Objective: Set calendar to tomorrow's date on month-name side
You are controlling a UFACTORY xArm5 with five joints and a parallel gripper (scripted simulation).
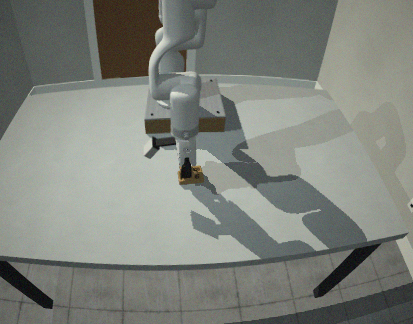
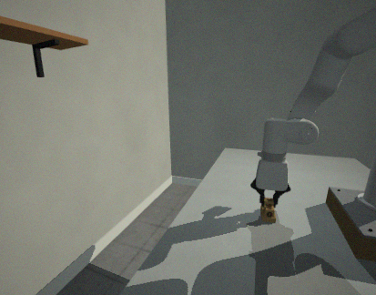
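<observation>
Near the middle of the bench [image 1: 90,210], just in front of the arm's wooden base [image 1: 216,123], the small tan calendar [image 1: 196,177] sits with the pincer [image 1: 187,170] lowered onto its left part — clenched on something there, most likely one of the date cubes, though the block itself is too small to make out. The job looks to be mid-way at best: the pincer has not let go, no digits or month name can be read at this size, and whether both cubes stand flat side by side in the tray cannot be told; setting the held cube down upright, checking the other digit and releasing all seem left to do. The top view shows the calendar's place on the bench and that its right part lies free of the fingers. The exterior view shows what the top one hides — the dark fingers [image 2: 277,197] straddling the upper piece of the calendar [image 2: 268,213], its bottom apparently on the bench.
</observation>
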